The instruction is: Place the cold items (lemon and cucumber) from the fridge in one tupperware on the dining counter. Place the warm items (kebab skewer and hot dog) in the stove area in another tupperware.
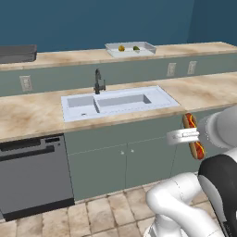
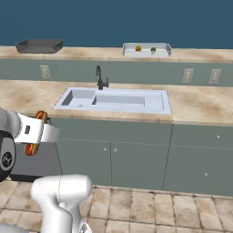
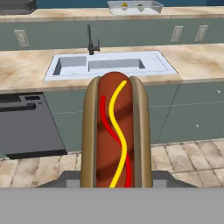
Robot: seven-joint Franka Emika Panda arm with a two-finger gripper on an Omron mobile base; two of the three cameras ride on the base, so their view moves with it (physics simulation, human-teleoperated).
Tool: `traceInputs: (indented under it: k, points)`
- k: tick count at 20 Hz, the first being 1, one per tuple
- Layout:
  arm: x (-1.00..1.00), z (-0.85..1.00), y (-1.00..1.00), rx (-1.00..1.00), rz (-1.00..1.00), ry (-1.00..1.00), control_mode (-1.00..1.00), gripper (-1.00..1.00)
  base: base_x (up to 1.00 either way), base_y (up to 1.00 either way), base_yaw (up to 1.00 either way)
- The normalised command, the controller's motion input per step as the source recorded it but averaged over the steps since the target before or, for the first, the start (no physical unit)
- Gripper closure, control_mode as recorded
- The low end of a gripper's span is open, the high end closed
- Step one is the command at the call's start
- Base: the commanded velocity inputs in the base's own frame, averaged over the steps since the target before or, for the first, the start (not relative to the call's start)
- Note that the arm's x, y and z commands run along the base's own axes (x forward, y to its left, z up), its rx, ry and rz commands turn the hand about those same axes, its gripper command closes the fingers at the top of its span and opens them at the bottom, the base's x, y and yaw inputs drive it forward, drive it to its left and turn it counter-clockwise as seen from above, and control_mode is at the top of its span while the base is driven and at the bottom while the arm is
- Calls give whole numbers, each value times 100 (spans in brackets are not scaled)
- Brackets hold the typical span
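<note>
Two desk levels run across the scene: a near desk [image 1: 28, 115] carrying the sink [image 1: 118, 102], and a raised dining desk [image 2: 195, 54] behind it. Below the near desk, a dark dishwasher [image 1: 34, 173] sits left of the cabinet doors.

On the dining desk stand two containers, well apart. A clear tupperware [image 1: 130, 49] holds two small items, one yellow and one greenish, judged to be the lemon [image 1: 121, 48] and the cucumber [image 1: 136, 47]. A dark tray [image 2: 39, 45] sits far to the left; whether it is the second tupperware cannot be confirmed.

The hand [image 1: 184, 136] is clamped on the hot dog [image 1: 193, 135], held in the air in front of the cabinets, above the near desk's height. In the hand view the hot dog's long axis runs straight out from the hand.

Judgement: the cold items appear done. The dark tray lies up, forward and to the left of the hand, so the hot dog must be raised over both desks. No kebab skewer can be identified.
</note>
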Motion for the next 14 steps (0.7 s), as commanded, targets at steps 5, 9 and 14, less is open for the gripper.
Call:
traceInputs:
  k: [5, 9, 14]
  points:
    - [0, 0, 0, 0, 0, 0, 100, 100, 34, 65, 27]
    - [0, 0, 0, 0, 0, 0, 100, 100, 56, 99, 17]
    - [0, 0, 0, 0, 0, 0, 100, 100, 66, 100, 15]
